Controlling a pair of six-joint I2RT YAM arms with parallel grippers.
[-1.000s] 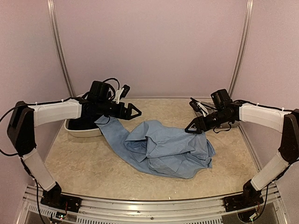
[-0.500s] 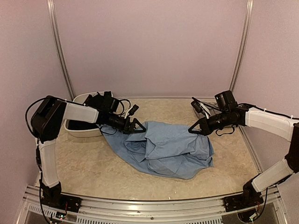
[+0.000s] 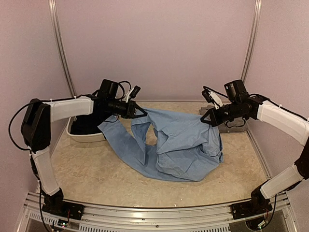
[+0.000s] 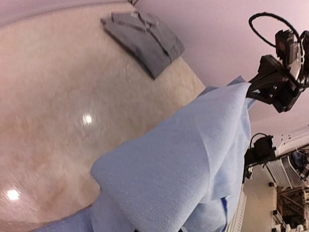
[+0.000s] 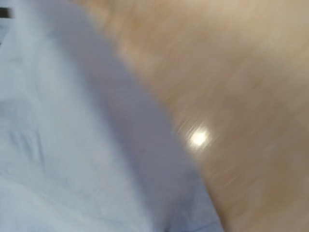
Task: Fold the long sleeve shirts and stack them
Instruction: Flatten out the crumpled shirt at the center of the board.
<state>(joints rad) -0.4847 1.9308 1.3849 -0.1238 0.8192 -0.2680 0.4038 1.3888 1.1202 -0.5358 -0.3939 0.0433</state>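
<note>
A light blue long sleeve shirt [image 3: 178,145] hangs stretched between my two grippers, its lower part still crumpled on the table. My left gripper [image 3: 141,112] is shut on the shirt's upper left edge, raised above the table. Over on the right, my right gripper [image 3: 206,120] is shut on the upper right edge at about the same height. In the left wrist view the blue shirt [image 4: 183,164] covers my own fingers. The right wrist view is blurred and shows blue cloth [image 5: 72,145] over the table. A folded grey shirt [image 4: 142,38] lies at the back right [image 3: 240,126].
A white tub [image 3: 87,135] stands at the back left under my left arm, with dark cloth [image 3: 86,124] inside. Pink walls close the table in at the back and on both sides. The beige tabletop [image 3: 87,169] shows in front of the shirt.
Both grippers closed on the blue shirt and rose. Its top edge has lifted off the table and spread out between them, leaving a sleeve trailing down at the left.
</note>
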